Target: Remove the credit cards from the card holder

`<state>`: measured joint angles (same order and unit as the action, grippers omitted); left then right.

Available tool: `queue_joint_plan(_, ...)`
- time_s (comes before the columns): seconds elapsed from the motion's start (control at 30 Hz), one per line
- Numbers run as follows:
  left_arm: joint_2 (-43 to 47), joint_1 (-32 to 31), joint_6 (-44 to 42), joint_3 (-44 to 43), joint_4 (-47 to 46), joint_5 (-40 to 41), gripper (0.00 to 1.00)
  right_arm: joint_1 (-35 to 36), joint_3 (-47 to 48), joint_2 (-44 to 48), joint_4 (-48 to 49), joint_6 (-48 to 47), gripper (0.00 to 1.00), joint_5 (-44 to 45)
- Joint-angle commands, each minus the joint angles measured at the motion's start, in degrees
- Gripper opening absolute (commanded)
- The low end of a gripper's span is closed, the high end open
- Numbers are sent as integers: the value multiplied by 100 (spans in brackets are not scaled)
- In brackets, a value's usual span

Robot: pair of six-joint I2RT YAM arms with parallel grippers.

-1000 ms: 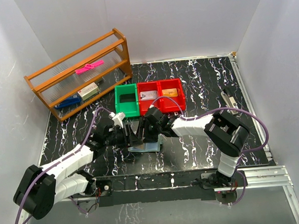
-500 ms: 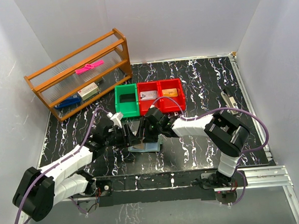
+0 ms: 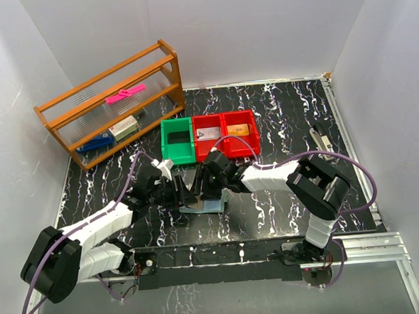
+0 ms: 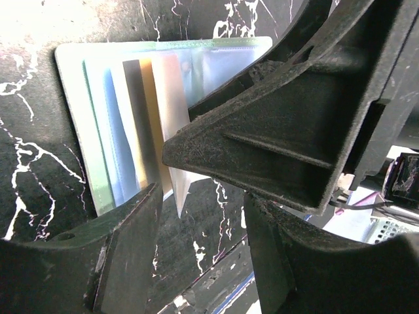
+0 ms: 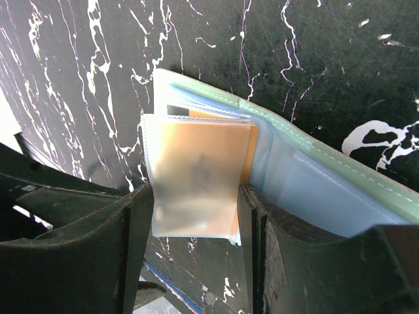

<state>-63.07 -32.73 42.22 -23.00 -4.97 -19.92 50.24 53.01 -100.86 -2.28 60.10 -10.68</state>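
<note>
Black, white-veined tabletop [image 3: 285,117] inside a white-walled booth; the card holder [image 3: 207,206] lies opened flat near the front edge at the middle, right between my two arms.

From overhead, the right hand [image 3: 203,185] is over the holder's far edge and the left hand [image 3: 181,192] sits just beside its left end, so the right one is nearer to the cards.

On the right wrist camera a clear sleeve [image 5: 194,219] with a tan card [image 5: 200,160] inside juts out of the blue-grey pockets toward me. Its long axis runs along my fingers [image 5: 98,261], not across them. Those fingers are spread to about the sleeve's width, one at each long edge. I cannot tell whether they are actually pinching it or merely flanking it.

On the left wrist camera the pockets fan out like pages, with a whitish card [image 4: 171,98] among them. Its pointed corner hangs in the gap of the left hand, whose fingers stand apart and hold nothing. The dark bulk of the right hand crowds that view from the right.

My judgement is that the coming pull depends on direction. The card should slide out along its long axis, away from the holder's spine. The left hand is well placed to pin the holder's left end while that happens.
</note>
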Motion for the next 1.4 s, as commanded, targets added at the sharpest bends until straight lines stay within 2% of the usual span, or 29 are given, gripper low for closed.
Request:
queue_joint_plan(0.0, -239, 15, 24, -29, -615, -267, 51, 69, -212, -144, -258, -147, 51, 101)
queue_joint_plan(0.23, -621, 4, 20, -136, -857, -637, 40, 65, -198, -120, -141, -158, 52, -4)
queue_joint_plan(0.37, -583, -3, -13, -195, -860, -631, 38, 60, -152, 50, 54, -203, 57, -171)
queue_joint_plan(0.57, -810, -4, -67, -416, -973, -968, 45, 58, 97, 475, -25, -284, 70, -158)
queue_joint_plan(0.8, -1211, -50, -20, -549, -1319, -1272, 50, 26, 132, 952, -809, -301, 77, 660)
queue_joint_plan(0.93, -1503, -118, 98, -670, -1641, -1468, 50, -43, -94, 1192, -784, -154, 77, 751)
queue_joint_plan(1.17, -2012, -350, 184, -1138, -1851, -1512, 53, -377, -307, 1816, -1567, -91, 78, 1501)
queue_joint_plan(1.37, -2691, -781, 101, -1592, -1652, -1559, 56, -890, -935, 2452, -1499, -91, 72, 1315)
